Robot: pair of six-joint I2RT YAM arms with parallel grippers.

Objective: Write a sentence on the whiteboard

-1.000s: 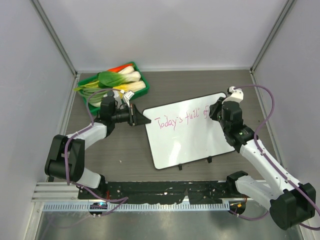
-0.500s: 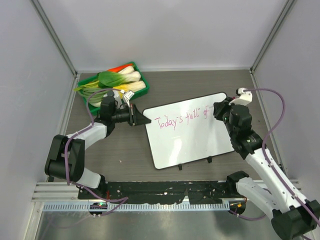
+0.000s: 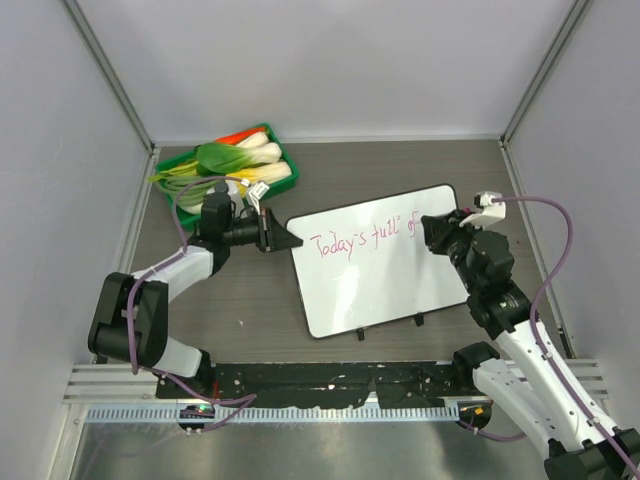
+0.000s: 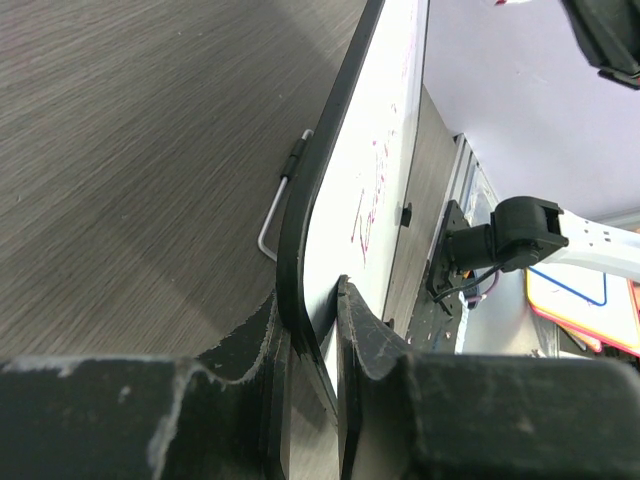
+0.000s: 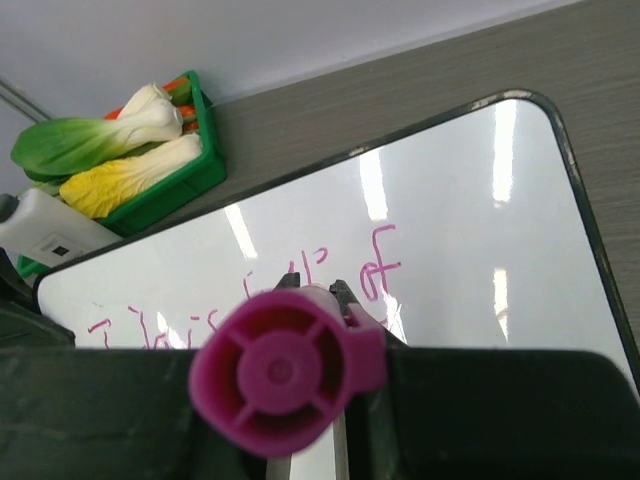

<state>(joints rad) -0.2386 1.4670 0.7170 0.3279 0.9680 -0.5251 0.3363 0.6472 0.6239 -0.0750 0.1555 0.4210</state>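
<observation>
The whiteboard lies tilted in the middle of the table. The sentence on it reads "Today's full of" in pink script along the top. My left gripper is shut on the board's left corner; the left wrist view shows the black rim pinched between the fingers, with my gripper around it. My right gripper is at the board's upper right, just right of "of", shut on a pink marker. The right wrist view shows the marker's cap end over the writing; its tip is hidden.
A green tray with bok choy and other vegetables stands at the back left, close behind my left wrist; it also shows in the right wrist view. The board's two black feet point toward me. Walls close in left, right and back.
My right arm has swung its wrist and elbow back toward me and to the right, and the gripper with the marker sits a little higher. The writing, board and left arm are unchanged.
</observation>
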